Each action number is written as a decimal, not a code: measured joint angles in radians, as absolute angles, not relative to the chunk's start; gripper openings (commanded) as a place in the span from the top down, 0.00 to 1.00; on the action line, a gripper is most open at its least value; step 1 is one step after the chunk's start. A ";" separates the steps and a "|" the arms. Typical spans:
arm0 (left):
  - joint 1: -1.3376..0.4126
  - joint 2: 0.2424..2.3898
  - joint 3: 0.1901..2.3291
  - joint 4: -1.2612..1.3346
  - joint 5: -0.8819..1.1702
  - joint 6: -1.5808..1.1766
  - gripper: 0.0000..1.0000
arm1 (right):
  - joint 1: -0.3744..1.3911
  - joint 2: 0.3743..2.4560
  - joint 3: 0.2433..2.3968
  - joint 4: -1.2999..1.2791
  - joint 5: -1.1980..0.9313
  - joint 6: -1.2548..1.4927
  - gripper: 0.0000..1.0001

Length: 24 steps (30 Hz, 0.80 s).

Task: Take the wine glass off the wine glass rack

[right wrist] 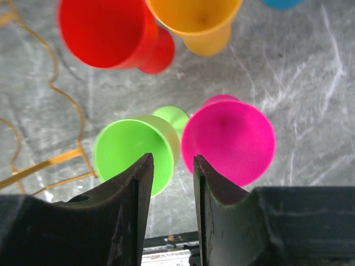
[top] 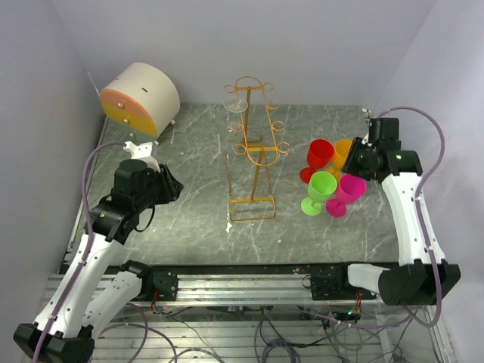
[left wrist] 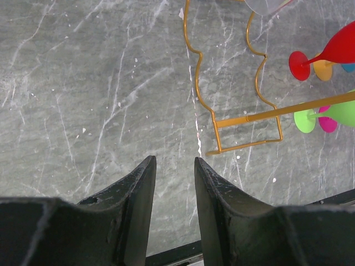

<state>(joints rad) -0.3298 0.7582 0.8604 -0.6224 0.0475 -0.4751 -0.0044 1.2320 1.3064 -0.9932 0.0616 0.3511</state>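
Top external view: your left end effector (top: 174,187) hovers over the desk (top: 189,219), fingers apart, empty. At centre, what looks like 1 clear wine glass (top: 235,105) hangs at the far top of the wine glass rack (top: 254,155). Pull it sideways and the thin stand may tip. Your right end effector (right wrist: 173,159), apart and empty, sits just above the green glass (right wrist: 130,152) and pink glass (right wrist: 230,138). A careless swing could topple both.

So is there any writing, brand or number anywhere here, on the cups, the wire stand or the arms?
None can be read in any view.
The wine glass rack, the pink glass and the green glass are plain.
The round drum has small dark marks on its orange face, too small to read as text.
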 measured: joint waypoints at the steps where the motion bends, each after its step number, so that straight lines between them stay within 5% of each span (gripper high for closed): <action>1: -0.330 0.758 0.860 -0.622 0.047 -0.475 0.55 | -0.005 1.217 1.322 -0.988 0.047 0.352 0.63; 13: -0.330 0.785 0.893 -0.601 -0.007 -0.571 0.52 | -0.006 0.942 1.303 -0.844 -0.350 0.353 0.61; 24: -0.314 1.177 1.354 -0.445 0.039 -0.715 0.49 | -0.006 0.775 1.167 -0.789 -0.438 0.356 0.61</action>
<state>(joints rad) -0.3138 1.1770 1.3540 -0.4450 0.0395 -0.7155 -0.0055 0.7750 1.1667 -0.7891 -0.4381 0.3561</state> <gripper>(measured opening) 0.500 0.390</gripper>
